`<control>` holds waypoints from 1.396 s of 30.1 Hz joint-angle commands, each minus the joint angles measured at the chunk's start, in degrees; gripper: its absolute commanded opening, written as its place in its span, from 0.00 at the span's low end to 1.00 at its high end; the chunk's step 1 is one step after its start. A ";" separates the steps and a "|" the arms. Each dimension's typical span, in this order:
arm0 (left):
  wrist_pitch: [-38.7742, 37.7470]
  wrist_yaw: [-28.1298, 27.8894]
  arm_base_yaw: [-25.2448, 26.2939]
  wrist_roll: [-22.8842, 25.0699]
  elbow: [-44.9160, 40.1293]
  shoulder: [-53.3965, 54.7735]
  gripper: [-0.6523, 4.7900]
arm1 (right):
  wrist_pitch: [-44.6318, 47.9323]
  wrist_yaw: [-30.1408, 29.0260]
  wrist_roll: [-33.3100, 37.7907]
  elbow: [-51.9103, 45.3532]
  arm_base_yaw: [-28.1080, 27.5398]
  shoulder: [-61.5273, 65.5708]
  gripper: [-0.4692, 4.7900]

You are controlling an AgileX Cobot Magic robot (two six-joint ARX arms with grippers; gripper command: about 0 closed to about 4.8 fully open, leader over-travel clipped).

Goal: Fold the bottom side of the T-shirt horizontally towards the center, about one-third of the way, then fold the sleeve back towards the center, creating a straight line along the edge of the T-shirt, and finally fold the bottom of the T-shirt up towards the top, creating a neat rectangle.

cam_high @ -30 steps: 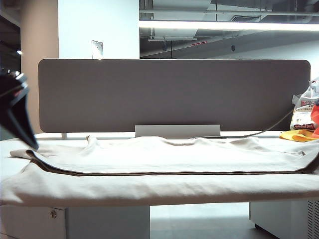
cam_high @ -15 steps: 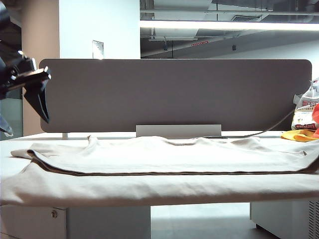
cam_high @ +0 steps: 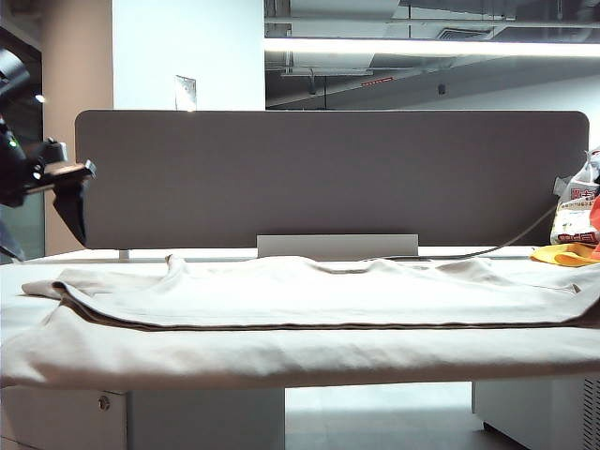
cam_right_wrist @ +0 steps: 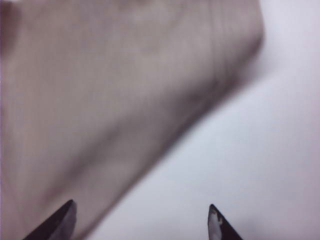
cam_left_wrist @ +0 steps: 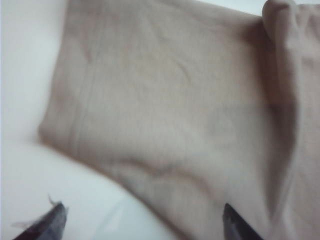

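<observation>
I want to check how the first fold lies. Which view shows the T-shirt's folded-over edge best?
The exterior view: the T-shirt spans the table, its folded-over edge running across. The left wrist view shows only a sleeve-like corner; the right wrist view shows a blurred corner. Both grippers' jaws stand open, empty.

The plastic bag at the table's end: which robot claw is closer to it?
Probably the right gripper, open over the T-shirt's edge on the plastic bag's side, outside the exterior view. The open left gripper hangs at the opposite end.
</observation>
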 commanded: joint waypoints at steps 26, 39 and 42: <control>-6.19 -4.46 3.26 5.11 17.59 19.34 0.84 | -0.46 2.62 -0.57 16.35 -2.82 15.54 0.72; -6.45 0.26 3.10 5.14 17.59 20.92 0.31 | 1.25 1.25 -0.59 16.35 -2.58 16.28 0.27; -6.43 0.76 2.73 5.16 17.59 20.92 0.22 | 1.60 1.09 -0.63 16.35 -2.40 16.28 0.15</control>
